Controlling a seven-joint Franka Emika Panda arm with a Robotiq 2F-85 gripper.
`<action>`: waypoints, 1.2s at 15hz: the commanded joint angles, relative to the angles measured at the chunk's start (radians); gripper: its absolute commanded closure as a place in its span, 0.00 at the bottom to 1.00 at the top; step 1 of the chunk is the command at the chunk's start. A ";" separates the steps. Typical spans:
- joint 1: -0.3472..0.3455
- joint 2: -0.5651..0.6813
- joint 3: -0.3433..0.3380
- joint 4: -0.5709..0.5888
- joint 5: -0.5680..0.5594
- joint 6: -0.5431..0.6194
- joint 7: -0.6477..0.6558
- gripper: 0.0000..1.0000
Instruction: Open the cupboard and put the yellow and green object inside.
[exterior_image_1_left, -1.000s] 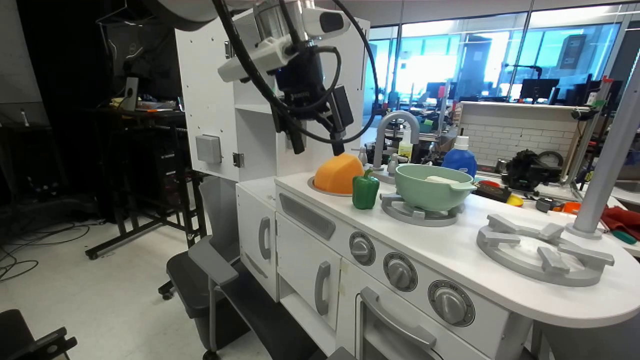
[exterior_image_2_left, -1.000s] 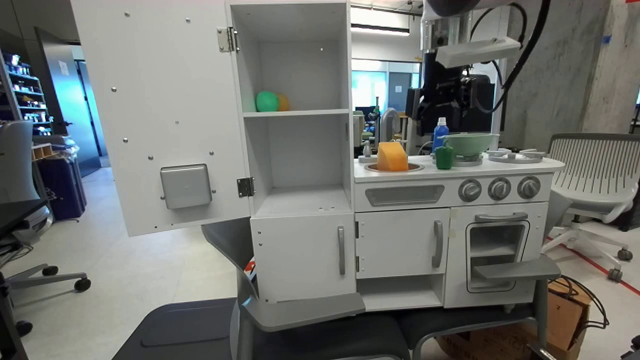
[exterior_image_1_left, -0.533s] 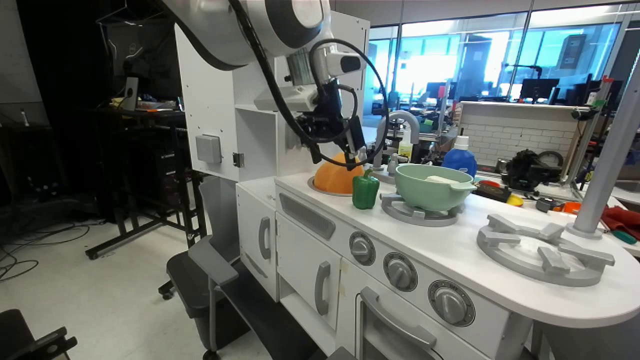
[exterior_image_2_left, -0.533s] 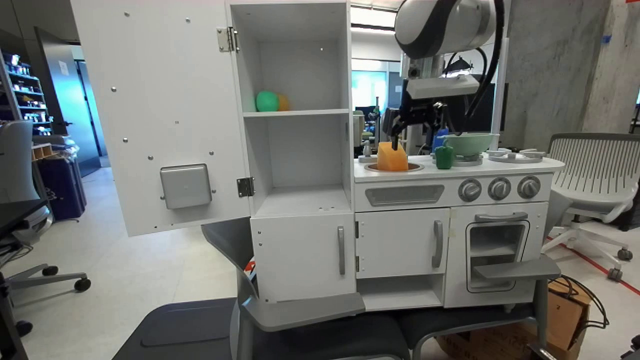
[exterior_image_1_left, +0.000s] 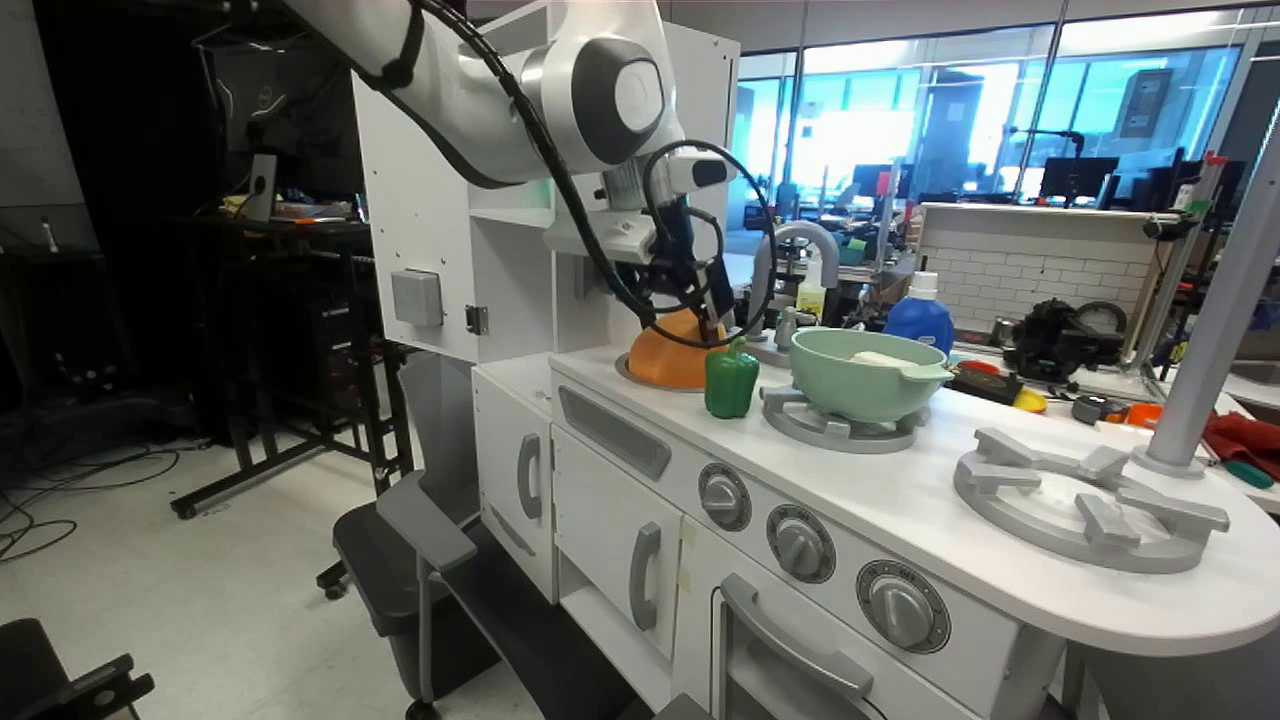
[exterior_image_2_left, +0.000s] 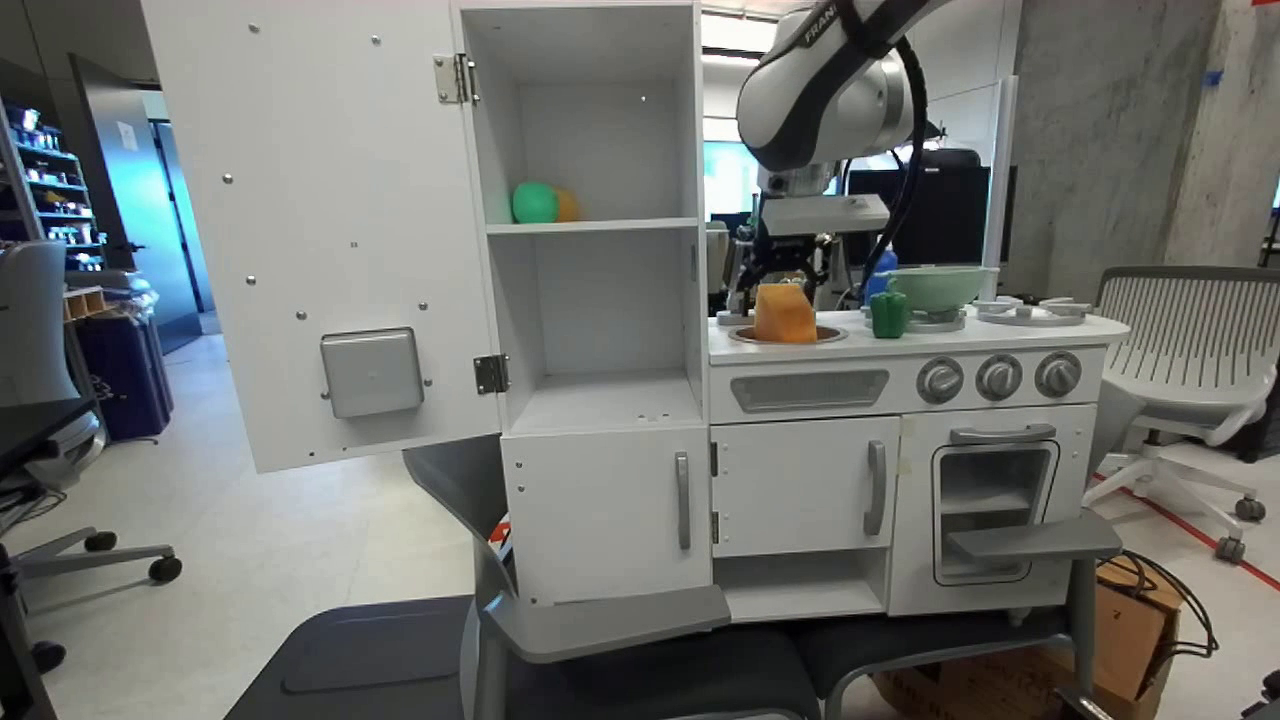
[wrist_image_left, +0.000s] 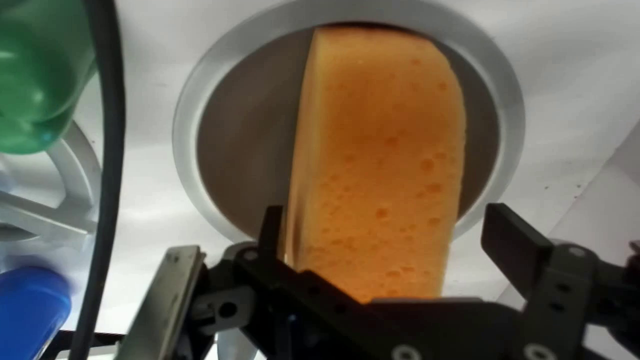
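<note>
The cupboard's white door (exterior_image_2_left: 330, 230) stands swung wide. In its upper compartment (exterior_image_2_left: 610, 140) sits the yellow and green object: a bright green rounded piece (exterior_image_2_left: 533, 203) with a yellow-orange piece (exterior_image_2_left: 568, 207) against it; whether they are joined I cannot tell. An orange sponge (wrist_image_left: 380, 140) rests upright in the round sink basin (wrist_image_left: 186, 131). My open gripper (wrist_image_left: 386, 225) straddles the sponge's near end in the wrist view. Its left finger (wrist_image_left: 271, 232) is close beside the sponge, contact unclear; its right finger (wrist_image_left: 515, 245) stands apart from it. A green toy pepper (exterior_image_1_left: 731, 382) stands beside the sink.
A pale-green bowl (exterior_image_1_left: 860, 385) sits on a burner near the pepper, a blue bottle (exterior_image_1_left: 918, 322) behind it. The grey faucet (exterior_image_1_left: 808, 236) rises behind the sink. The white tower's side wall (exterior_image_2_left: 694, 300) borders the counter. A bare burner (exterior_image_1_left: 1090, 500) occupies the counter's far end.
My gripper has come down from above the counter and across to the sponge, with its fingers now lowered around it. The sponge, pepper and cupboard door have not moved.
</note>
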 joint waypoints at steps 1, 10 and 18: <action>0.002 0.118 -0.006 0.186 0.034 -0.074 -0.033 0.25; 0.024 0.117 -0.008 0.232 0.019 -0.164 -0.051 0.85; 0.062 -0.138 0.005 -0.016 -0.015 -0.276 -0.078 0.96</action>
